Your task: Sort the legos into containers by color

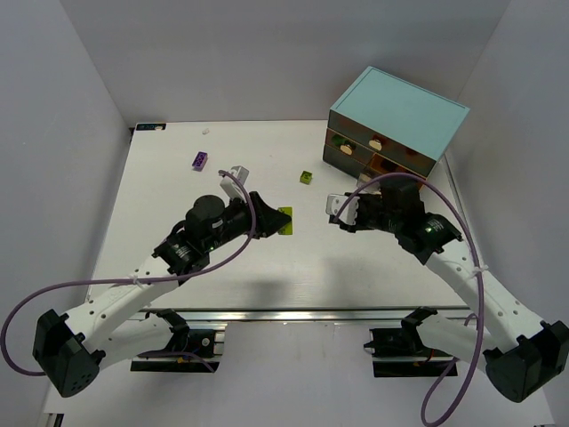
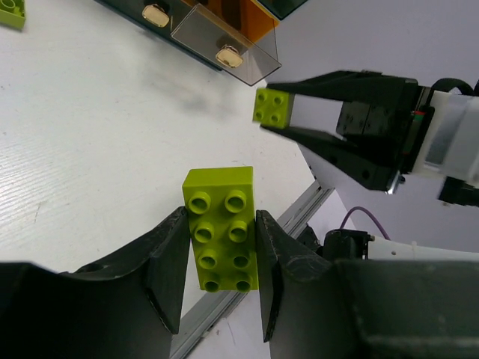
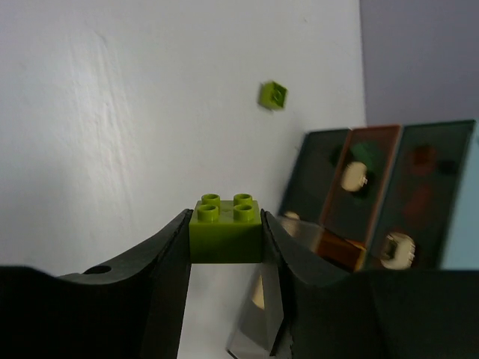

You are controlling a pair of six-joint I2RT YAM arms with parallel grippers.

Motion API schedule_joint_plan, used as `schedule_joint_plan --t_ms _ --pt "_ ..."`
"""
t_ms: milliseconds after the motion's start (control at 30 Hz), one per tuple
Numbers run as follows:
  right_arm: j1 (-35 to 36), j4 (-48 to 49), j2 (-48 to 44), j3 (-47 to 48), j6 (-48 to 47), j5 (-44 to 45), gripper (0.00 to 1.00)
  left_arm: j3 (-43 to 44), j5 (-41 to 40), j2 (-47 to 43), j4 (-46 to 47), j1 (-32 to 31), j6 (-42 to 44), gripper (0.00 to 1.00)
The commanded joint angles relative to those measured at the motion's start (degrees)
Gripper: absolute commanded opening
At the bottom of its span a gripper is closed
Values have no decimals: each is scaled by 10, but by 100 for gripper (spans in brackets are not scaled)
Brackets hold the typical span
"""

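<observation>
**Lime bricks in both end effectors; one drawer open**

- Surface (image 1: 293,276): white, carries every item except the two held bricks.
- Cabinet (image 1: 400,111): light-blue top, far right corner, its front turned toward the arms for reach.
- Open drawer (image 2: 224,37): pulled out, probably to receive the lime pieces.
- Left end effector (image 2: 221,224): clamped across the sides of the long lime brick (image 2: 222,239), high over mid-surface. The brick is lifted.
- Right end effector (image 3: 224,224): clamped on the small lime brick (image 3: 225,230), carried aloft just before the cabinet, apparently for dropping in.
- Loose lime brick (image 1: 306,177): on the surface near the cabinet, unsorted.
- Purple brick (image 1: 201,160): far left, unsorted.
</observation>
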Motion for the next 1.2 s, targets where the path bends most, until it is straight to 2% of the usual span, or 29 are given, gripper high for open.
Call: schedule_joint_plan --t_ms 0,33,200,333,367,467,800,867,900,1000,1033,1100,1133,1167 --pt "-20 -42 -12 31 -150 81 0 -10 14 3 31 2 6 15" --pt "-35 -62 -2 39 -203 86 0 -12 16 6 39 2 6 15" --pt "-79 -120 62 132 -300 96 0 -24 23 10 60 2 4 16" --pt "-109 -140 115 163 -401 124 0 -28 32 16 74 2 2 16" --pt "-120 -147 124 166 -457 132 0 -27 34 22 75 2 3 16" --pt "-142 -166 155 181 -513 162 0 -20 42 36 85 2 2 17" --pt "-191 -144 223 198 -571 189 0 -7 53 64 117 2 -2 18" --pt "-204 -132 235 200 -581 199 3 -4 55 67 120 2 -3 18" --pt "-206 -131 245 202 -585 202 5 -3 55 71 124 2 -3 18" --pt "-217 -142 258 210 -587 204 21 2 57 78 131 2 -5 18" --pt "-222 -141 257 210 -587 203 37 4 58 83 133 2 -7 18" --pt "-223 -131 253 208 -585 188 51 9 62 91 145 2 -13 18" --pt "-226 -127 251 209 -581 182 68 12 63 102 151 2 -15 18" --pt "-227 -126 249 210 -577 169 69 14 67 112 165 2 -20 18"
